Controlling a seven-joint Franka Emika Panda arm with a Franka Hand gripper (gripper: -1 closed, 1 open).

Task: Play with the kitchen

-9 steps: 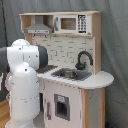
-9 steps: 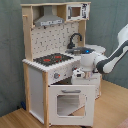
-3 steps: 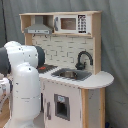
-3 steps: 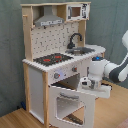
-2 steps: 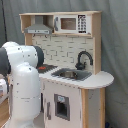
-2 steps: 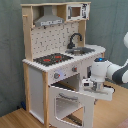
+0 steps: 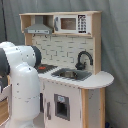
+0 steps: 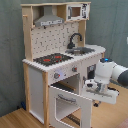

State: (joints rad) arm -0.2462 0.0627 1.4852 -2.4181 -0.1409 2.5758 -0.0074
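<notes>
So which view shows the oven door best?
The second exterior view: the oven door stands swung open with its window facing the camera, the arm beside it. In the first exterior view the arm's white body blocks that part of the kitchen.

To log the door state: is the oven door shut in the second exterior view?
No, the oven door stands swung open from the kitchen, showing the oven cavity.

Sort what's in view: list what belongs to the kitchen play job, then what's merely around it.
Belongs to the job:
- the kitchen, with its hob, sink, faucet, microwave and hood
- the oven door, swung open
- the gripper, close by that door

Just around:
- the grey backdrop
- the wooden floor
</notes>
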